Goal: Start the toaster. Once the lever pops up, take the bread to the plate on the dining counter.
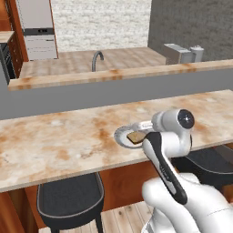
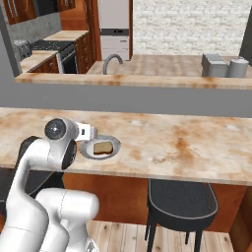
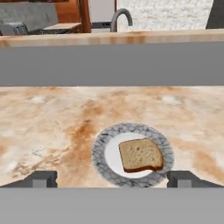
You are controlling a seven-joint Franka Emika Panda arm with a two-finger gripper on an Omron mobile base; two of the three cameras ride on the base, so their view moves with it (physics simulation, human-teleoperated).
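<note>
The thin tan-brown bread slice (image 3: 141,155) lies flat on the small round speckled grey plate (image 3: 99,153) on the marbled beige stone counter (image 3: 52,118). The gripper (image 3: 112,178) has its fingers wide apart, holding nothing. The white arm hides part of the plate in the left base view.

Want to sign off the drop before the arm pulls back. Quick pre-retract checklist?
1. Bread lying flat on plate: ok.
2. Plate resting on dining counter, away from the near edge: ok.
3. Gripper jaws wide, nothing between them: ok.
4. Fingertips apart from the bread: ok.
5. Toaster lever position: cannot tell, too far off.
6. Stool under the counter clear of the arm: ok.
</note>
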